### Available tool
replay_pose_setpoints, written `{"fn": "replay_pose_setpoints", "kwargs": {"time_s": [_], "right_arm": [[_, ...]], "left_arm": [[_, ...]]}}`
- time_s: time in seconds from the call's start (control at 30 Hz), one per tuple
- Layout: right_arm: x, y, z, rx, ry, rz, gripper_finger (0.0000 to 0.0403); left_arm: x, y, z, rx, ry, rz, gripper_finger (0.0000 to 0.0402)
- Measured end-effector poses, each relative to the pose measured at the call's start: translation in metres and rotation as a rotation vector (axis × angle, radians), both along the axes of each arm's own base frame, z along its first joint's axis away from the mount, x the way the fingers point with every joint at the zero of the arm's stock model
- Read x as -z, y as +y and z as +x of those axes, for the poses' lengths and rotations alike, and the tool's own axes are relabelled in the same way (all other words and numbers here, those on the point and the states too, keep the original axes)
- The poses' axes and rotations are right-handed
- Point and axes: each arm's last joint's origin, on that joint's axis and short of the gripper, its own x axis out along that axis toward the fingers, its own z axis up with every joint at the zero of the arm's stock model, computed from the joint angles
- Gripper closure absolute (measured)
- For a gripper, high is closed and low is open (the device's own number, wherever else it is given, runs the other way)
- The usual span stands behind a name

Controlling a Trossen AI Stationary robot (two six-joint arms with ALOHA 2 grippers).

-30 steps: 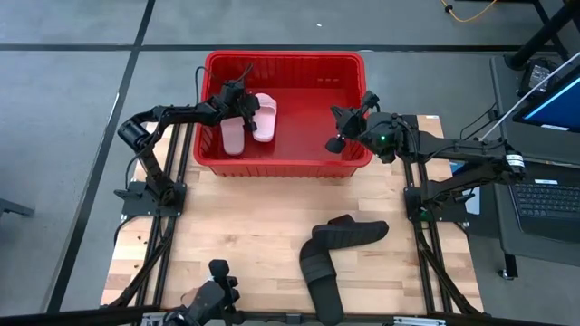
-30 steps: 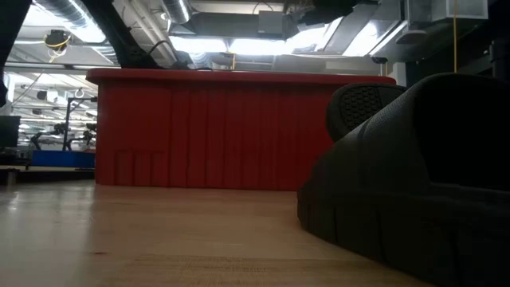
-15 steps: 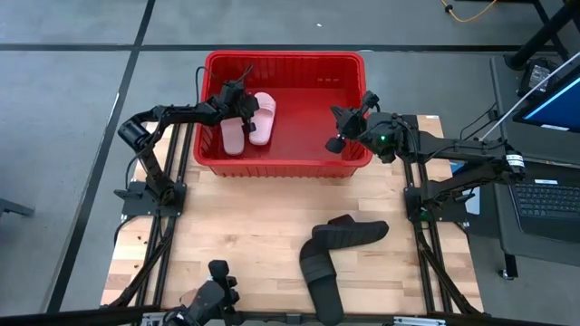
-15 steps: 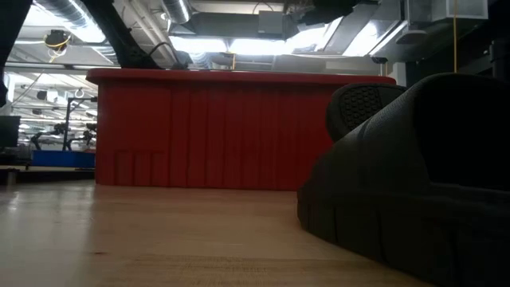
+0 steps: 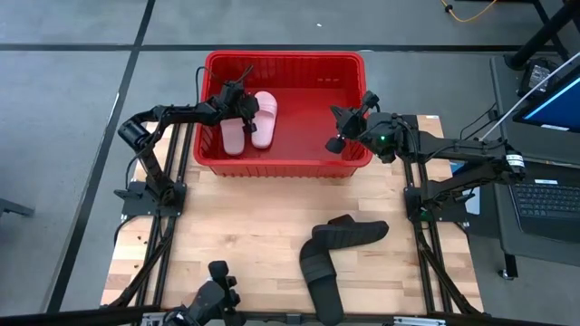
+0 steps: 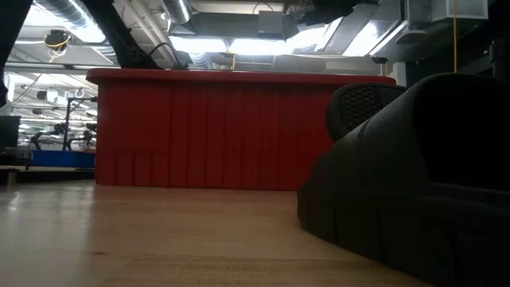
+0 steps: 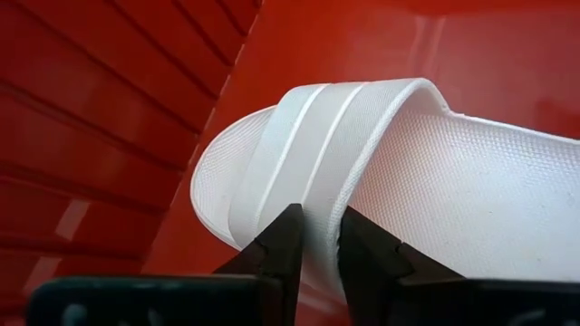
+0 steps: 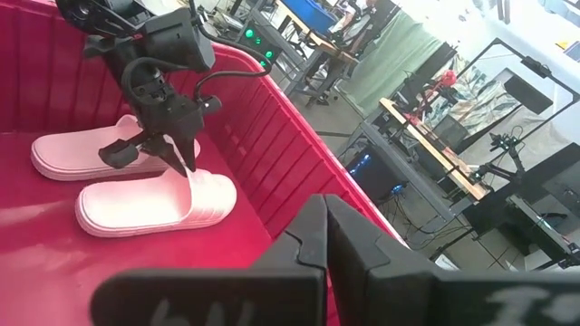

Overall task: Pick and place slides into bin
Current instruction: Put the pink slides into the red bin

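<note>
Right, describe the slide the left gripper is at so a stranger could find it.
Find the red bin at the table's far edge. Two pink slides lie inside, toward its left end. It is the right-hand one, its strap between the left gripper's opening fingers; its twin lies free beside it.

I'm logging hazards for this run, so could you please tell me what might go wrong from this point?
1. The left pincer is opening around the pink slide's strap inside the bin; lifting before it opens wider could drag the slide back out.
2. The right pincer sits shut over the bin's right wall and might knock it when it moves.
3. The two black slides overlap on the table, so grasping one may shift the other.
</note>
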Motion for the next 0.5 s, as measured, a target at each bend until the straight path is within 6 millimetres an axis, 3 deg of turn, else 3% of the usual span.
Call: {"fn": "replay_pose_setpoints", "kwargs": {"time_s": [0.5], "right_arm": [[0.0000, 0.0002, 0.0002, -0.008, -0.003, 0.003, 0.0398]], "left_arm": [[-0.0074, -0.0070, -0.0052, -0.028, 0.002, -0.063, 0.0320]]}}
